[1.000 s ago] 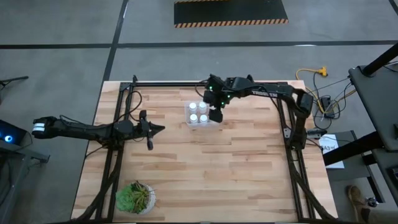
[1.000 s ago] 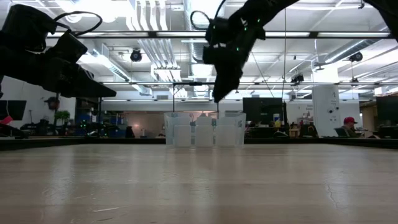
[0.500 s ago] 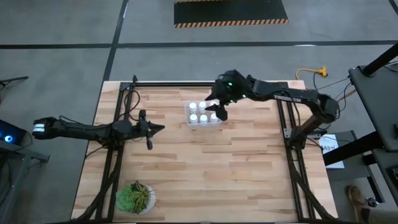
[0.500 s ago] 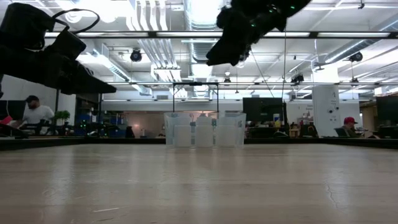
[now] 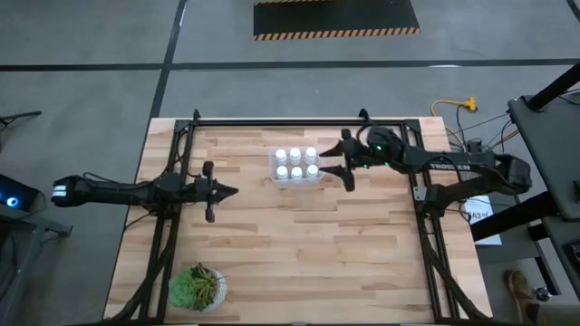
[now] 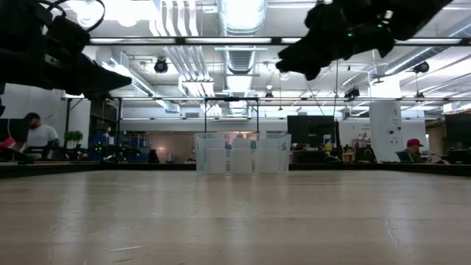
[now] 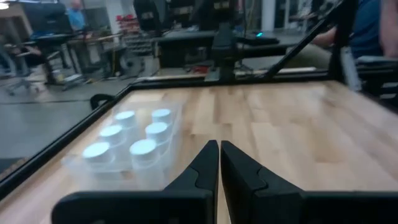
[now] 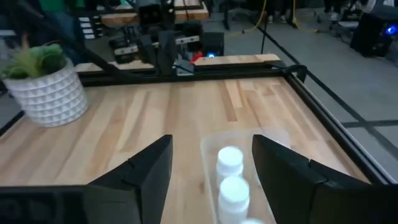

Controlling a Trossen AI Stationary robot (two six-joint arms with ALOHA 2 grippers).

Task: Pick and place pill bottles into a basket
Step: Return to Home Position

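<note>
Several white pill bottles (image 5: 296, 163) stand upright in the clear basket (image 5: 274, 174), which rests on the table's far middle. The left wrist view shows their caps (image 7: 144, 147) inside the basket (image 7: 74, 163). My right gripper (image 5: 328, 163) hangs open and empty above the table, just right of the basket, pointing toward it. In its wrist view the basket (image 8: 273, 138) and two bottles (image 8: 230, 158) lie between and beyond the fingers (image 8: 149, 165). My left gripper (image 5: 224, 190) is shut and empty, left of the basket; it shows shut in its own wrist view (image 7: 219, 152).
A green plant in a white pot (image 5: 197, 288) stands at the near left corner and also shows in the right wrist view (image 8: 46, 84). Black frame rails (image 5: 299, 121) run along the far edge and both sides. Bare wood (image 5: 308, 254) fills the middle and near part.
My right gripper has drawn back from over the basket toward the table's right edge. It has risen and tipped from pointing down to almost level. The last bottles' caps, hidden under it before, now show in the basket.
</note>
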